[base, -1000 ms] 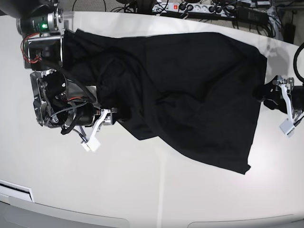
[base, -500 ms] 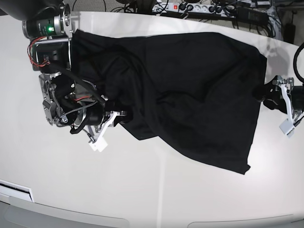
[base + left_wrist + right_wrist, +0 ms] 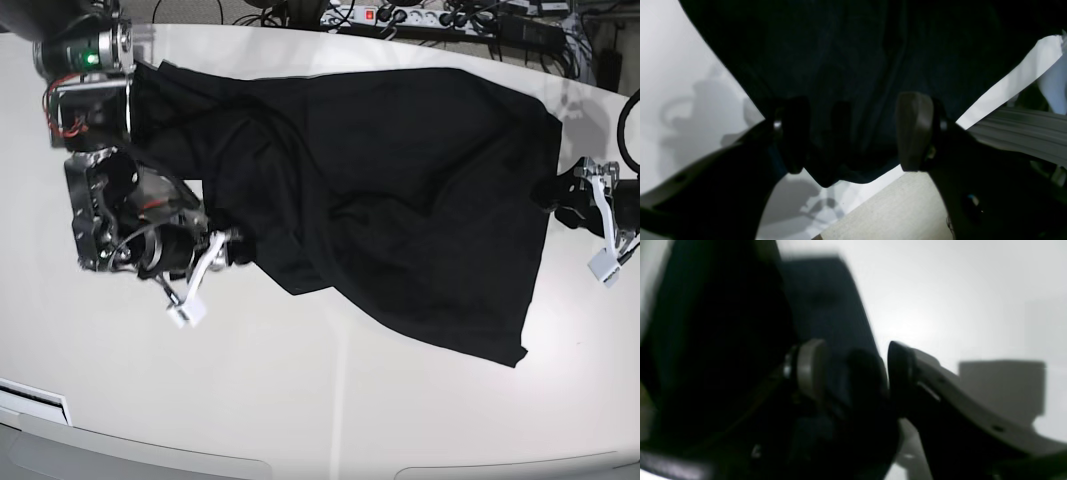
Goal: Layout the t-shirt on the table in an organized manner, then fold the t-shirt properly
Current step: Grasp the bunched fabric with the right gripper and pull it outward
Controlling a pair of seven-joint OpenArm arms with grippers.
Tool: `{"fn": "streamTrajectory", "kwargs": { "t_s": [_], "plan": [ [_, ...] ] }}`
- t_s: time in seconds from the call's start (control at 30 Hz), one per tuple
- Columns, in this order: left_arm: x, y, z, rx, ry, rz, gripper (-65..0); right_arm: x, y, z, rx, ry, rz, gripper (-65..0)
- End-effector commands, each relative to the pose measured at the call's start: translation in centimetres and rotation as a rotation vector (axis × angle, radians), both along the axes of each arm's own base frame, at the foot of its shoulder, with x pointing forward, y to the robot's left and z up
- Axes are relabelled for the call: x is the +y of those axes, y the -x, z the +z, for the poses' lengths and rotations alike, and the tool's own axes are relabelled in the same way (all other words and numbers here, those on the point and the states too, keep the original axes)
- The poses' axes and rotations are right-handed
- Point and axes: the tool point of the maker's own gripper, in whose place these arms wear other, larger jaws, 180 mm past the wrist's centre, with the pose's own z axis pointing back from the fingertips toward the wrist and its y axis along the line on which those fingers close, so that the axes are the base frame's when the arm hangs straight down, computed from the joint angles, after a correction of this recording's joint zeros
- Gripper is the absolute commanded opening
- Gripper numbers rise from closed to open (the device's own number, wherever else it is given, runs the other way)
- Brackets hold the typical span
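The black t-shirt (image 3: pixel 400 190) lies spread but rumpled across the off-white table (image 3: pixel 330 400), with creases near its left end and a loose corner pointing to the front right. My right gripper (image 3: pixel 232 252) is at the shirt's left front edge. In the right wrist view its fingers (image 3: pixel 810 370) stand apart with a bump of shirt (image 3: pixel 826 300) fabric between them; the picture is blurred. My left gripper (image 3: pixel 562 203) is at the shirt's right edge. It is open (image 3: pixel 853 133), and the shirt's (image 3: pixel 857 50) hem lies flat below its wide-set fingers.
A power strip with cables (image 3: pixel 400 18) runs along the table's back edge. The right arm's body with a green light (image 3: pixel 90 55) stands over the shirt's far left corner. Bare tabletop (image 3: pixel 300 420) stretches toward the curved front edge.
The right arm swung right and down half a second ago, then came back left. The shirt's left edge has barely shifted. The left arm has not moved.
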Motion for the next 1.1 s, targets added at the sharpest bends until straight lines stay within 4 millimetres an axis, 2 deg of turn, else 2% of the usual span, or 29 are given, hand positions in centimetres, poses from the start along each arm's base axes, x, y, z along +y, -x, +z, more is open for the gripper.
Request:
{"fn": "streamTrajectory", "kwargs": {
  "t_s": [0.0,0.17,0.33,0.57,0.6,0.67,0.73,0.77,0.87,0.97,1.07],
  "plan": [
    [0.6,-1.1,1.6,-0.047,-0.001,0.006,-24.3,-0.7,-2.1,1.8,-0.069,-0.008,-0.031,-33.3],
    [0.6,-1.0,1.6,-0.043,-0.003,0.005,-24.3,-0.5,-0.5,-0.3,0.003,-0.033,-0.048,-33.3],
    [0.6,-1.1,1.6,-0.045,-0.002,0.005,-24.3,0.8,1.3,-2.8,0.096,-0.079,-0.060,-33.3],
    [0.6,-1.0,1.6,-0.042,-0.004,0.004,-24.3,2.8,1.9,-2.2,0.101,-0.156,-0.008,-33.8],
    [0.6,-1.0,1.6,-0.042,-0.003,0.004,-24.3,3.0,1.9,-2.1,0.097,-0.160,-0.001,-35.5],
    [0.6,-1.0,1.6,-0.043,-0.002,0.005,-24.3,3.1,1.5,-1.7,0.069,-0.174,-0.008,-46.3],
    [0.6,-1.0,1.6,-0.043,-0.003,0.005,-24.3,2.7,0.1,-0.8,0.014,-0.189,-0.038,-63.1],
    [0.6,-1.0,1.6,-0.043,-0.003,0.005,-24.3,2.3,-0.6,-0.3,-0.006,-0.185,-0.041,-65.0],
    [0.6,-1.0,1.6,-0.043,-0.004,0.005,-24.3,0.9,-3.4,2.3,-0.080,-0.152,-0.032,-65.0],
    [0.7,-0.9,1.5,-0.039,-0.008,0.003,-24.3,-0.6,-6.1,6.0,-0.172,-0.096,0.000,-65.0],
    [0.7,-0.9,1.4,-0.036,-0.015,0.002,-24.3,-1.4,-7.8,9.5,-0.256,-0.038,0.016,-65.0]
  ]
}}
